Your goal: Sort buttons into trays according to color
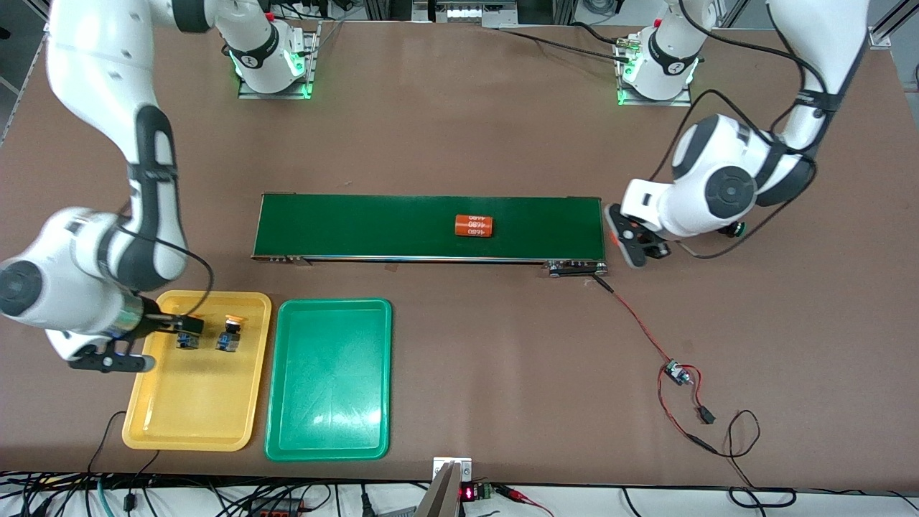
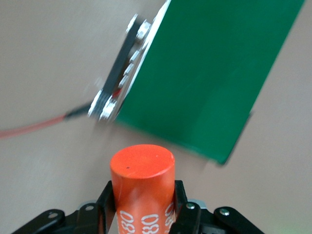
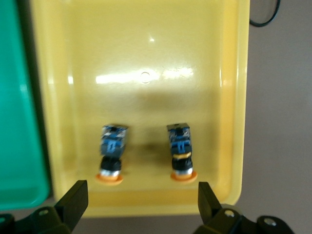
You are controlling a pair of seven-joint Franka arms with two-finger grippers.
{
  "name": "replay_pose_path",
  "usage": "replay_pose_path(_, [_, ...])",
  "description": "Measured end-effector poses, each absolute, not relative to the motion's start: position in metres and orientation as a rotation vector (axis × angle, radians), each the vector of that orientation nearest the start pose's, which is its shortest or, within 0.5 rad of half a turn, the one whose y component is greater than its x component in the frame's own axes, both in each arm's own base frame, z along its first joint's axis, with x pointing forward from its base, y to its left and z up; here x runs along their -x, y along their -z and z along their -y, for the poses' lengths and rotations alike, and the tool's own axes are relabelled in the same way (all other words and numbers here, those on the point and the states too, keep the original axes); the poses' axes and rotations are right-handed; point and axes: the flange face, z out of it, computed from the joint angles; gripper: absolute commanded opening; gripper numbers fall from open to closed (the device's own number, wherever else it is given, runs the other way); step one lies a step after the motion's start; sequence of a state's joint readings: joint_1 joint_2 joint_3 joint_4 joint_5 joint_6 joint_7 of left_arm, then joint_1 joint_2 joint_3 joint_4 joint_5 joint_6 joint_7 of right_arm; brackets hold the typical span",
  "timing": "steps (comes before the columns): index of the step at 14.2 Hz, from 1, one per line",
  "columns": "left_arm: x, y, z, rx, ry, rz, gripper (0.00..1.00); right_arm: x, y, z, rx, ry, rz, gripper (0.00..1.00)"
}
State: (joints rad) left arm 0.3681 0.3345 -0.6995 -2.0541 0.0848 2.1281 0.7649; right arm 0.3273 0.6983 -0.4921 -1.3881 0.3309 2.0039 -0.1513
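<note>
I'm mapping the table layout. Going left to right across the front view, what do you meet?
Right gripper → yellow tray → green tray → orange cylinder on the belt → left gripper.

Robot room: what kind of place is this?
Probably a robot lab or test bench. Two robot arms are bolted to a brown table, with a small green conveyor belt, sorting trays, and loose wires.

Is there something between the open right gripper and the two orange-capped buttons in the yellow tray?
Nothing visible. The right gripper hangs open over the yellow tray, with both orange-capped buttons lying uncovered in the tray below it.
</note>
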Motion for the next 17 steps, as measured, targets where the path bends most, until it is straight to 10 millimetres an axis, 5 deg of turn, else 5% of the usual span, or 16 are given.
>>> replay_pose_path(3, [-0.525, -0.287, 0.219, 2.736, -0.151, -1.906, 0.27, -0.713, -0.386, 0.012, 3.101, 0.02, -0.065, 1.0])
replay_pose_path(4, [-0.519, -0.285, 0.232, 2.715, -0.142, -1.945, 0.52, -0.711, -0.395, 0.002, 3.093, 0.023, -0.069, 1.0])
replay_pose_path(7, [-0.504, -0.285, 0.26, 2.667, -0.125, -2.021, 1.0, -0.702, -0.414, -0.042, 3.074, -0.005, -0.057, 1.0])
replay_pose_path(10, [-0.508, -0.289, 0.257, 2.657, -0.082, -2.026, 1.0, -0.694, -0.435, -0.067, 3.069, -0.009, -0.019, 1.0])
replay_pose_path(13, [-0.52, -0.302, 0.231, 2.69, -0.092, -1.94, 1.0, -0.685, -0.458, -0.073, 3.054, -0.013, -0.031, 1.0])
replay_pose_path(17, [-0.543, -0.31, 0.119, 2.904, -0.263, -1.476, 1.0, -0.682, -0.46, -0.075, 3.079, -0.025, -0.077, 1.0])
